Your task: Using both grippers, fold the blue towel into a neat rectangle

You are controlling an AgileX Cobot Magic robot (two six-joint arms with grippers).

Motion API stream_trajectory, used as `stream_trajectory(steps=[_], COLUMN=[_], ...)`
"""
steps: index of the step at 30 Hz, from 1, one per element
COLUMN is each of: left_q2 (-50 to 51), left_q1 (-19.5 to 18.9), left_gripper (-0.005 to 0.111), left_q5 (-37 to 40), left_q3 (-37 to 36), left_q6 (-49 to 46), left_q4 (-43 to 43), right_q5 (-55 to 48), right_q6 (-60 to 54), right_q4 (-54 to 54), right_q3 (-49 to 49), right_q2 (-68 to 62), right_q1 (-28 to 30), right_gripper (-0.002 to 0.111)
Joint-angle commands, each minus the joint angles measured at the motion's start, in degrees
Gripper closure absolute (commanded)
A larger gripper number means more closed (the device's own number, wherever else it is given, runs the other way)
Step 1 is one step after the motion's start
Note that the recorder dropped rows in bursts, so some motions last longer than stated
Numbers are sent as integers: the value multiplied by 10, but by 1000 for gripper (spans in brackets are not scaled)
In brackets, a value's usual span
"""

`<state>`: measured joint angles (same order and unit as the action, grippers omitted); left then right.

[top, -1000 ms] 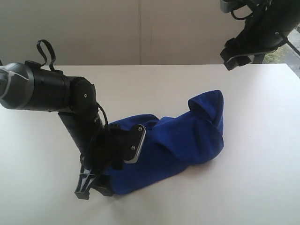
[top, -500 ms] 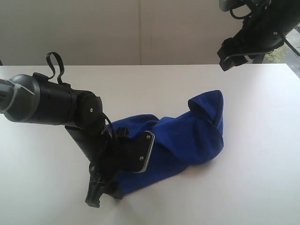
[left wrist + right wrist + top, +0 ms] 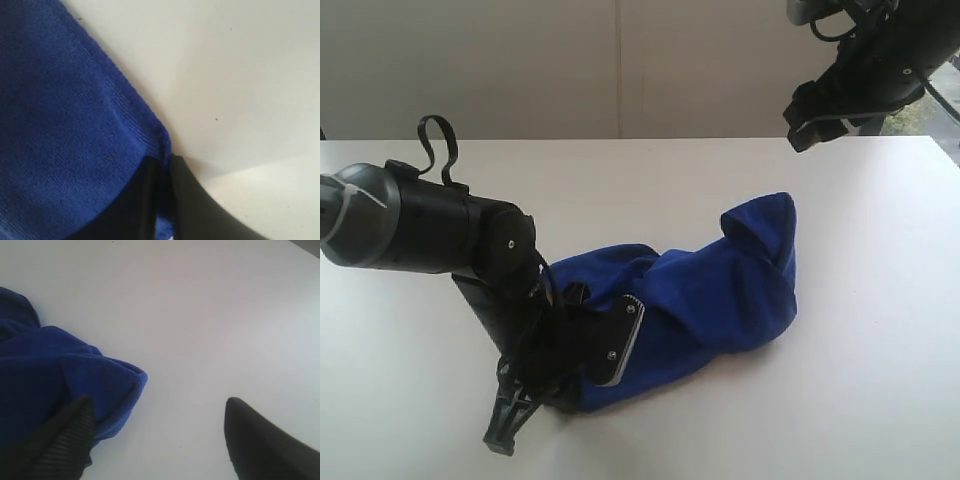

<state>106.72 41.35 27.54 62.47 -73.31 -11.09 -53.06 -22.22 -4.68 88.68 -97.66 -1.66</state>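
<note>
The blue towel (image 3: 720, 290) lies bunched in a long heap on the white table (image 3: 650, 180), one end raised in a peak at the right. My left gripper (image 3: 510, 425) is down at the heap's near left end. In the left wrist view it (image 3: 162, 162) is shut on the blue towel (image 3: 65, 130), pinching a stitched corner edge between its two black fingers. My right gripper (image 3: 810, 120) hangs high above the table at the back right. In the right wrist view it (image 3: 160, 407) is open, with nothing between its fingers, and the blue towel (image 3: 45, 375) lies below one finger.
A pale wall (image 3: 570, 60) runs behind the table. White tabletop shows on all sides of the towel. The thick black left arm (image 3: 420, 225) reaches in over the table's left half.
My left gripper has sunk slightly and closed on the towel's corner, and the heap's near left end is about where it was. The right gripper has barely moved.
</note>
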Motion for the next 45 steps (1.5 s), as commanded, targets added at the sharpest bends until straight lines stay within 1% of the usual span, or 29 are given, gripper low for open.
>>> stream_trajectory(steps=[1,5,7,10,14,16,20,25,30,34,37,41,45], left_q2=[-4,-32,-51,-75,-104,-116,-131,-149,-157,-168,-175,-183,-194], left_q1=[0,-1,-1,-1,-1,-1,-1,-1,-1,-1,-2,-20,-36], left_gripper=[107,107,107,107,107,107,107,107,107,107,107,107,107], left_q5=[18,15,14,1,-12,-16,-6,2,41,46,56,68,70], left_q3=[-11,-11,-11,-11,-11,-8,12,36,71,98,119,142,155], left_q6=[9,53,103,185,257,297,381,430,441,449,458,461,464], left_q4=[23,80,136,227,323,372,450,529,559,597,619,625,625], right_q5=[-7,-20,-32,-51,-112,-133,-157,-161,-145,-124,-122,-117,-79], right_q6=[-25,-70,-113,-199,-331,-369,-395,-398,-410,-412,-407,-388,-391], right_q4=[-5,-36,-65,-136,-256,-283,-288,-288,-288,-277,-252,-221,-210], right_q3=[-1,-1,-1,-1,-1,-1,-1,-1,-1,-1,-1,-7,-46], right_q2=[6,6,6,4,3,3,3,3,3,2,-3,-22,-39], right_q1=[5,5,5,5,3,-4,-35,-79,-122,-151,-162,-166,-166], right_gripper=[40,41,43,47,47,47,47,47,47,47,47,51,53])
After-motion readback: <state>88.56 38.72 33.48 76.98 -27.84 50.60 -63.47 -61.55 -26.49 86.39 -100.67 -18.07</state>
